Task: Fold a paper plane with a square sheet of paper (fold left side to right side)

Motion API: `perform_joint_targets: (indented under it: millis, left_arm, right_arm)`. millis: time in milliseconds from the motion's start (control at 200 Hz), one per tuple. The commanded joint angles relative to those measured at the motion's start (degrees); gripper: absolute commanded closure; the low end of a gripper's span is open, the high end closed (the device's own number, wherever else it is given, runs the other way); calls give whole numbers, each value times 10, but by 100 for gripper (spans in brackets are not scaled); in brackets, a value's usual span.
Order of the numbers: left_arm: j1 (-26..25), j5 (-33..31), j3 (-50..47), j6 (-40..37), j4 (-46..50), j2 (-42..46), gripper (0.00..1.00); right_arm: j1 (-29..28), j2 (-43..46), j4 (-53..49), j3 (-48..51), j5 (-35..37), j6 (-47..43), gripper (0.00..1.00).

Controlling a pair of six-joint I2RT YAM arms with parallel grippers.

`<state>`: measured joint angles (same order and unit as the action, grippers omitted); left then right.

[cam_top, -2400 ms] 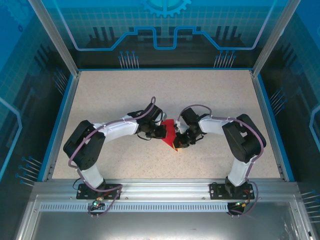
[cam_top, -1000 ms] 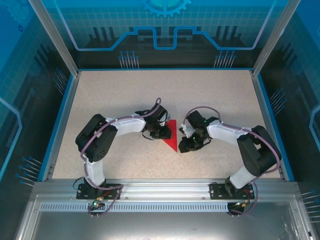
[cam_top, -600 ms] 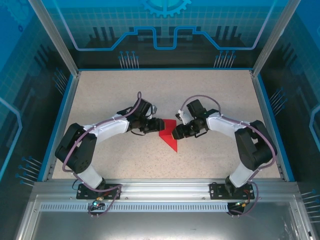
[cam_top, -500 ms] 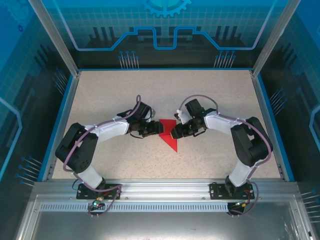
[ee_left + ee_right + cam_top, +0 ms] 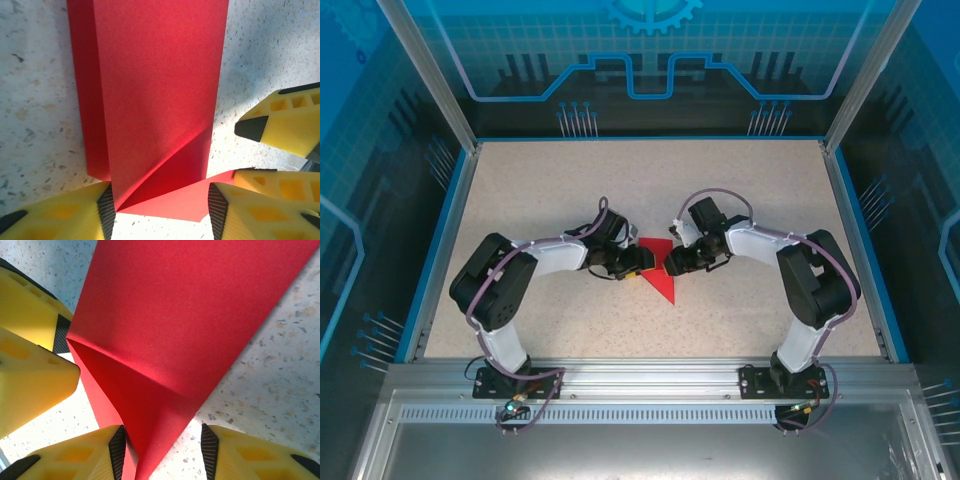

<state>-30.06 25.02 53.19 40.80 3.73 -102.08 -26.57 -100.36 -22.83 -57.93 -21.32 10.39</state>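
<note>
**Fig.** We show the paper plane (image 5: 661, 282), a creased red dart. It lies flat near the middle of the speckled bench (image 5: 540, 190), with its tip toward the near edge.

The left gripper (image 5: 642, 262) meets it from the left and the right gripper (image 5: 672, 265) from the right. The two heads crowd close together over its wider far end.

In the left wrist view, we see the left gripper (image 5: 161, 210) released. Its jaws are parted to either side of a folded corner, and a yellow finger (image 5: 285, 117) of the other arm intrudes at the right.

In the right wrist view, the right gripper (image 5: 164, 447) is likewise unclenched. It straddles a narrowing corner of the paper, and bare bench shows beside one pad.

A blue rim (image 5: 442, 240) and see-through blue panels (image 5: 650, 60) enclose the bench.
</note>
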Motion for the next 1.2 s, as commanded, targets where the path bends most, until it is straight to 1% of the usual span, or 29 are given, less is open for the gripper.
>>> perform_joint_targets:
  millis: [0,50,75,185,285,390,435,560,715,960,1195]
  left_arm:
    - [-1,23,2,12,-18,-5,49]
    - [-1,25,2,13,-20,-3,51]
    - [-1,25,2,14,-19,-2,52]
    - [-1,30,3,21,-21,4,59]
    - [-1,31,4,31,-23,11,62]
    - [-1,31,6,40,-20,18,63]
    - [-1,31,8,44,-19,21,64]
    - [-1,30,18,51,-6,20,71]
    - [-1,34,29,55,1,18,75]
    - [-1,38,36,61,6,22,75]
    - [-1,40,40,62,9,22,74]
  right_arm:
    - [4,47,0,18,25,-7,52]
    - [-1,71,2,29,44,-7,51]
    - [-6,84,1,34,65,-8,51]
    - [-54,148,12,65,145,-23,45]
    - [-88,192,34,102,150,-22,45]
    - [-131,212,61,131,166,-22,45]
    - [-147,210,74,138,175,-20,46]
    - [-175,182,103,143,194,-13,46]
    - [-198,138,118,128,223,-24,49]
    - [-202,97,127,111,241,-34,53]
    - [-203,83,125,106,265,-32,58]
